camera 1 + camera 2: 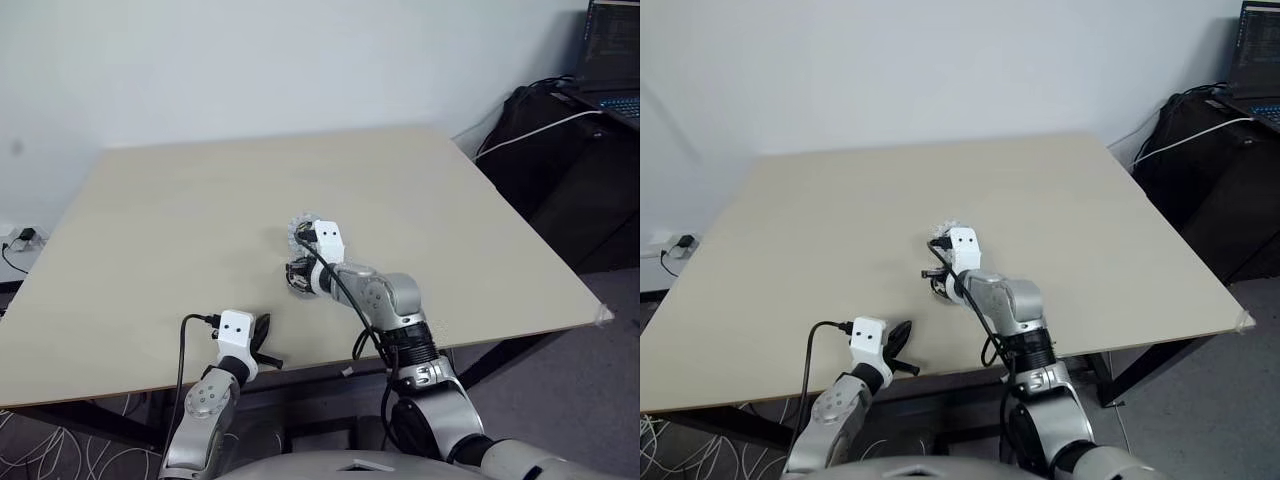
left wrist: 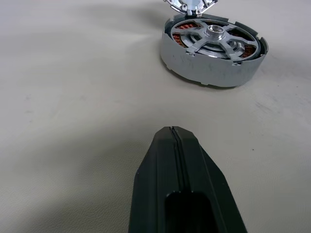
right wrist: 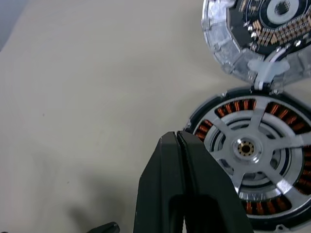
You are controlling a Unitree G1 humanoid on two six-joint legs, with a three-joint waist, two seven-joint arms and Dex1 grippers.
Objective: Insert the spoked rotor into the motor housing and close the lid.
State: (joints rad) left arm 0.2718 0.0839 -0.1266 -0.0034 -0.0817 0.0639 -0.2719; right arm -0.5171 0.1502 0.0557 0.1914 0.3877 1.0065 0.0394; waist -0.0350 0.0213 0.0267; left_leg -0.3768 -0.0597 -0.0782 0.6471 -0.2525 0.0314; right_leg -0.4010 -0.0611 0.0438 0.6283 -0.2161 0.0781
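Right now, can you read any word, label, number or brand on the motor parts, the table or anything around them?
None can be read.
Motor housing, rotor and table: no markings.
Open lid: circuit parts on its inner face, no legible print.
Laptop screen: lines of text, too small to read.

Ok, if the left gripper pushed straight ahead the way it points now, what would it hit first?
Probably bare table. The shut left gripper aims slightly down at open tabletop, with the motor housing off to one side of its line; depth is hard to judge.
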